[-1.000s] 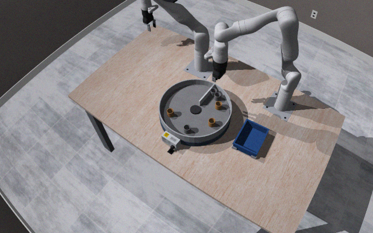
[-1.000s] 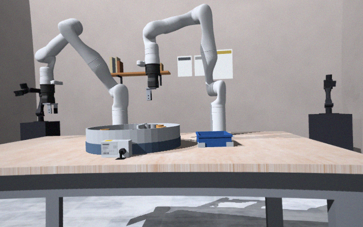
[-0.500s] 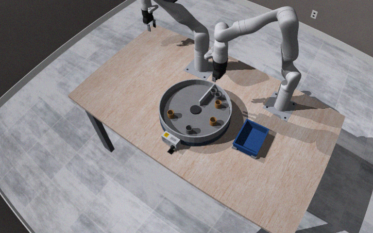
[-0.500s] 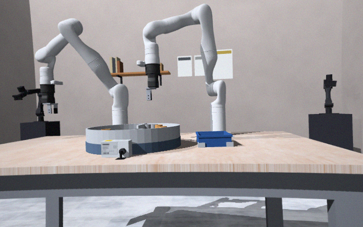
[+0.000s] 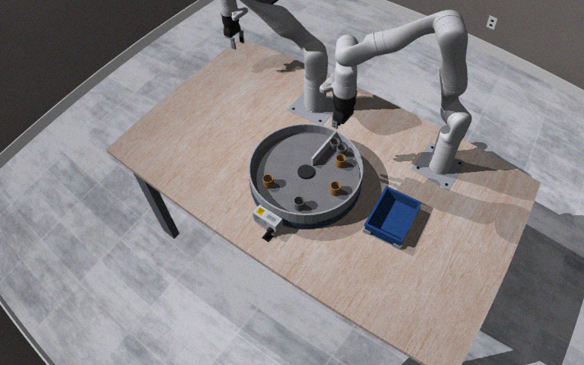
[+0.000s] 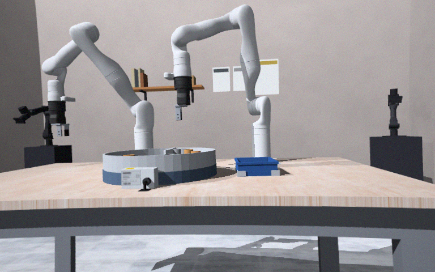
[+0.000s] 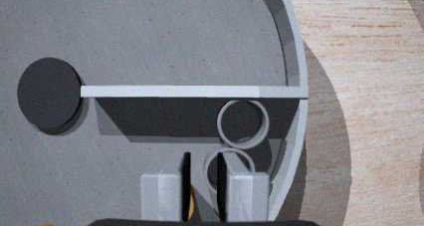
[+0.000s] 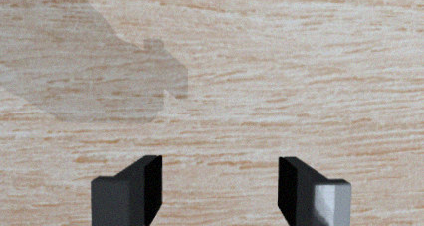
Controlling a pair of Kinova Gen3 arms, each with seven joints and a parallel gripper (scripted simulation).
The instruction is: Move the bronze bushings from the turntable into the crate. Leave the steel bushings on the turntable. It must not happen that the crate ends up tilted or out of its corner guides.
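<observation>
L gripper (image 5: 334,125) (image 6: 178,118) (image 7: 204,160) hung above turntable (image 5: 255,194) (image 6: 159,163) (image 7: 149,42) edge, fingers partly apart, nothing btwn. R gripper (image 5: 237,42) (image 6: 63,134) (image 8: 220,161) was off at far table corner, fingers wide apart, nothing held. 3 bronze bushings (image 5: 340,160) were all on turntable, none in crate (image 5: 383,236) (image 6: 256,169). 2 steel bushings (image 5: 341,148) (image 7: 219,122) sat close tog. by divider bar (image 5: 325,148) (image 7: 194,92); 3rd steel one (image 5: 299,204) nr ctrl box (image 5: 267,218) (image 6: 139,178) side. Crate level, w/in visible corner guides (image 5: 397,245) (image 6: 241,173).
</observation>
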